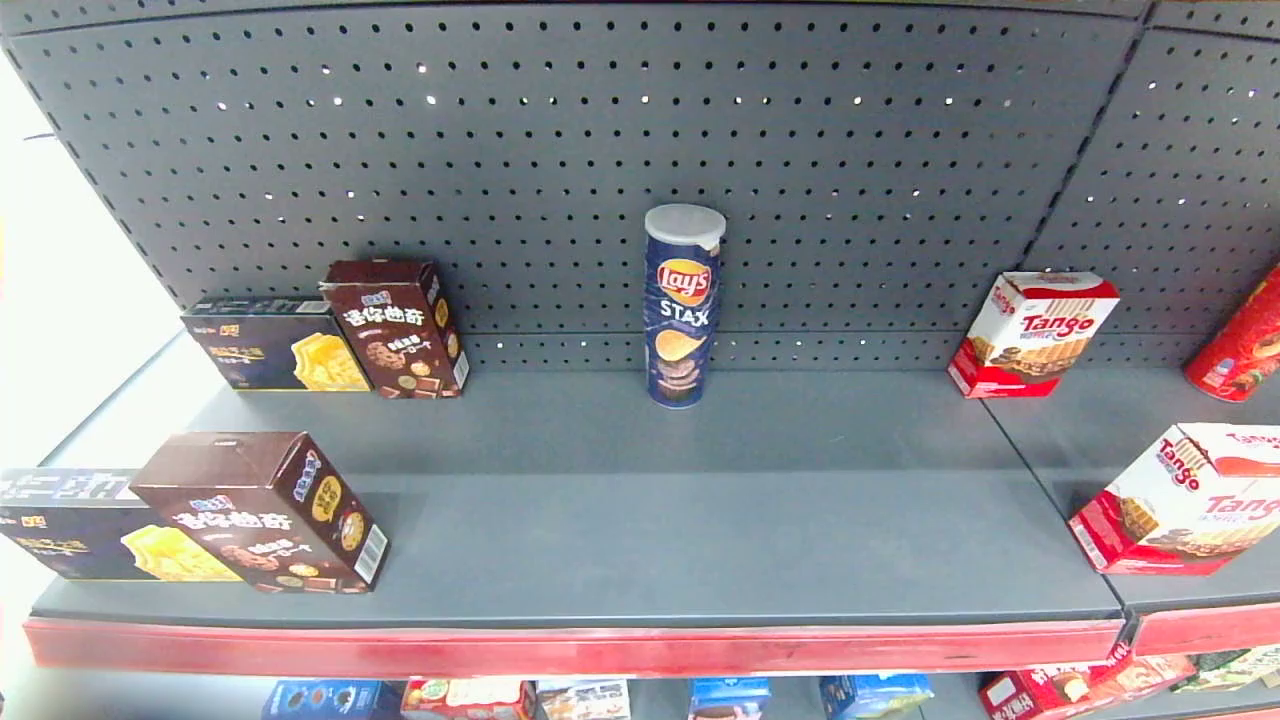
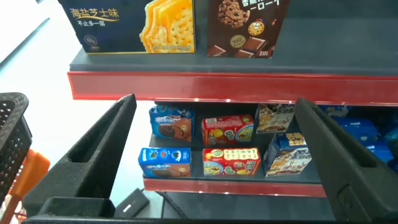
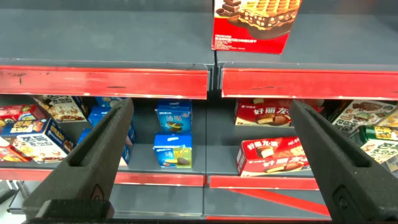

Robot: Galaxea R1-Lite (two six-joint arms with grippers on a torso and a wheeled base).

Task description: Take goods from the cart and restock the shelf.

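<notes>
**Both grippers open and empty in front of the shelf**

The left gripper [image 2: 214, 101] has its jaws wide apart and holds nothing. It faces the red front edge of the shelf [image 1: 650, 520], and a black basket [image 2: 11, 143] is beside it. The right gripper [image 3: 211, 104] is also spread wide and empty. On the shelf a chips can [image 1: 683, 305] stands upright in the middle, close to the perforated back wall [image 1: 600, 120]. A brown box [image 1: 262, 510] stands at the front left, and a red and white box [image 1: 1035, 333] stands at the back right.
</notes>
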